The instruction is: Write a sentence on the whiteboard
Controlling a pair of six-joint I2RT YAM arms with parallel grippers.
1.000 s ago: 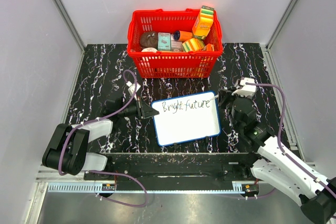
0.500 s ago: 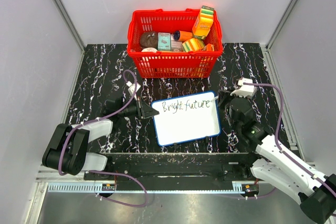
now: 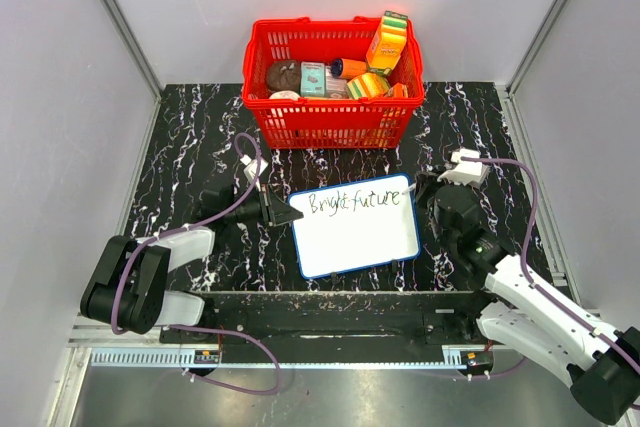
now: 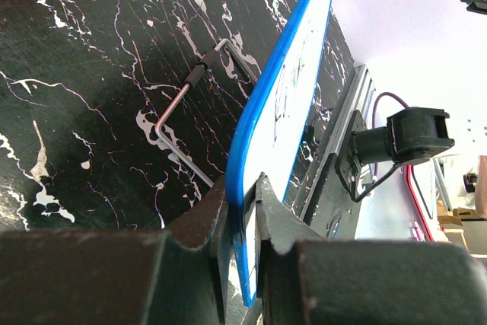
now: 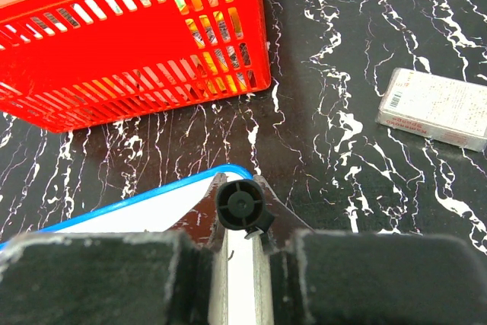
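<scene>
The whiteboard (image 3: 352,232) is held tilted above the black marble table in front of the red basket, a white board with a blue rim. The sentence (image 3: 352,202) along its top reads "Bright future" in thin black marker. My left gripper (image 3: 284,215) is shut on the board's left rim; the left wrist view shows both fingers pinching the blue edge (image 4: 242,211). My right gripper (image 3: 420,190) hovers at the board's upper right corner, shut on a white marker (image 5: 241,205). In the right wrist view I see the marker end-on above that corner of the whiteboard (image 5: 152,205).
A red basket (image 3: 333,97) full of groceries stands behind the board. A small silver-white box (image 5: 434,108) lies on the table right of the basket. A bent metal rod (image 4: 186,108) lies beside the board's underside. Grey walls enclose the table.
My right arm has shifted very slightly to the left. The board, the lettering and the left arm look the same.
</scene>
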